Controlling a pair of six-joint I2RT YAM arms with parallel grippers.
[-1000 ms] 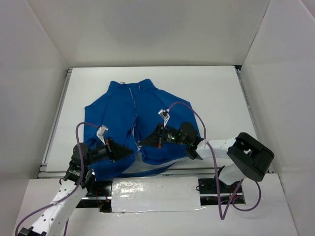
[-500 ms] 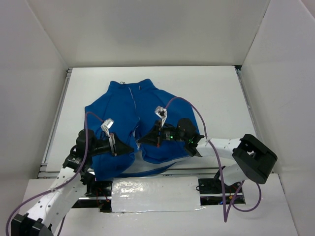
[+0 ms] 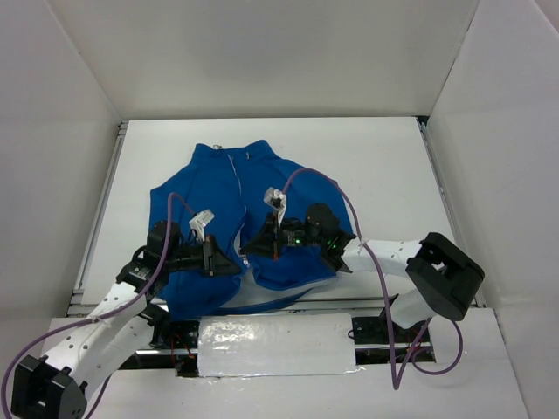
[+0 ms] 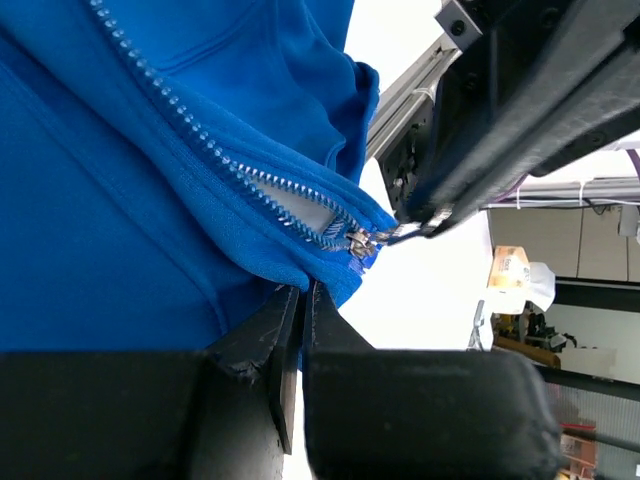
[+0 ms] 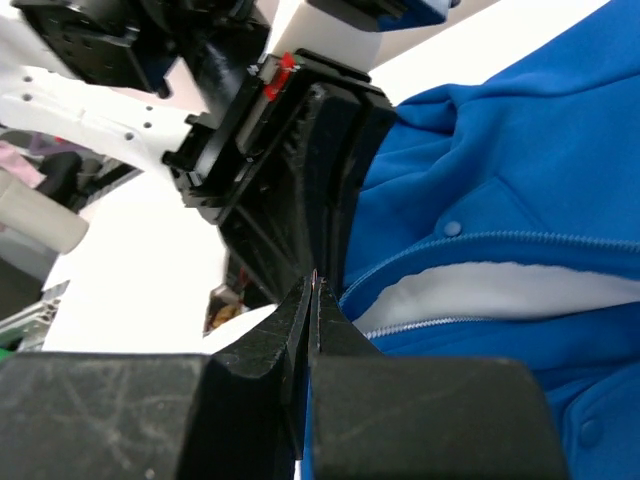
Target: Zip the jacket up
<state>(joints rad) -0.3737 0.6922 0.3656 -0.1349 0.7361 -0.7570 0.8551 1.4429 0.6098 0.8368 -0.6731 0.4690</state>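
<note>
White worktop (image 3: 384,166) holds the jacket (image 3: 218,188) midway along its near edge. Your left gripper (image 4: 303,292) is clamped on the hem (image 4: 335,278); your right gripper (image 4: 400,232) pinches the zipper slider (image 4: 360,241). If the hem slackens, fleece may jam it.

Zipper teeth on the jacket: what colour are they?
Light silver-grey teeth on the royal-blue jacket; the left wrist view shows them best.

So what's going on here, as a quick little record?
Garment: blue jacket, spread on white table
Zipper: teeth parted just above the hem
Left pincer: shut on the jacket's hem
Right pincer: shut on the zipper pull
Task stage: zipping barely begun
</note>
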